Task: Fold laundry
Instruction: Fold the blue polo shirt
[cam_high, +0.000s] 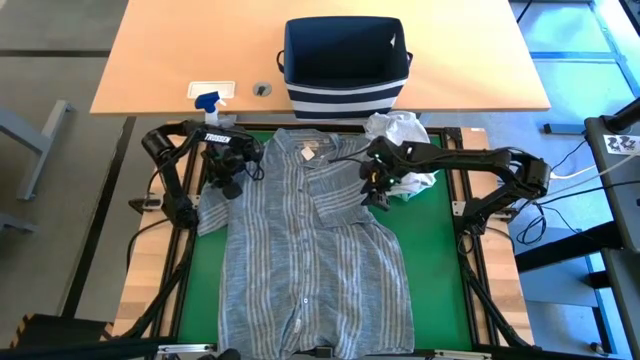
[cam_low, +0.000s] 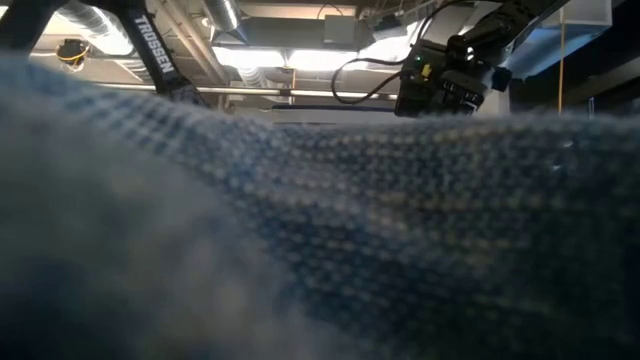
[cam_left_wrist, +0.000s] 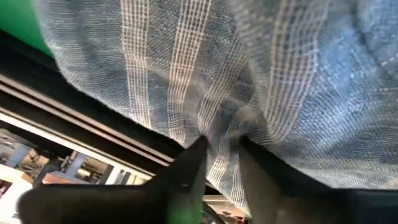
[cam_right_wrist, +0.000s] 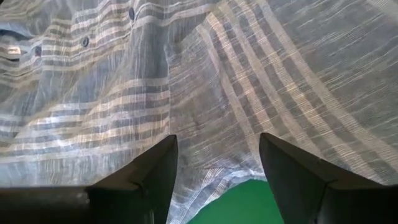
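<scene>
The grey-blue striped button-up shirt (cam_high: 300, 250) lies spread flat on the green mat (cam_high: 440, 260), collar toward the far edge. My left gripper (cam_high: 226, 176) is down at the shirt's sleeve on the table's left side, its fingers closed on the cloth. My right gripper (cam_high: 376, 190) hovers open over the shirt's other shoulder, and in its wrist view the striped cloth (cam_right_wrist: 205, 81) lies under its spread fingers. A white garment (cam_high: 398, 130) with a mint-teal bit (cam_high: 408, 184) lies crumpled at the mat's far right. The shirt (cam_low: 320, 240) fills the lower part of the low view. My left gripper pinches a small raised fold of the shirt's sleeve (cam_left_wrist: 219, 138) between its two fingertips (cam_left_wrist: 198, 149), close to the cloth's edge. The fingers slant down from above. The cloth bunches into creases at the pinch, and the rest of the shirt lies on the mat.
A navy-and-white striped basket (cam_high: 345, 55) stands on the wooden table beyond the mat's far edge. A small blue-and-white item (cam_high: 208, 97) lies at the far left. Dark frame rails (cam_high: 470, 250) and cables border the mat on both sides.
</scene>
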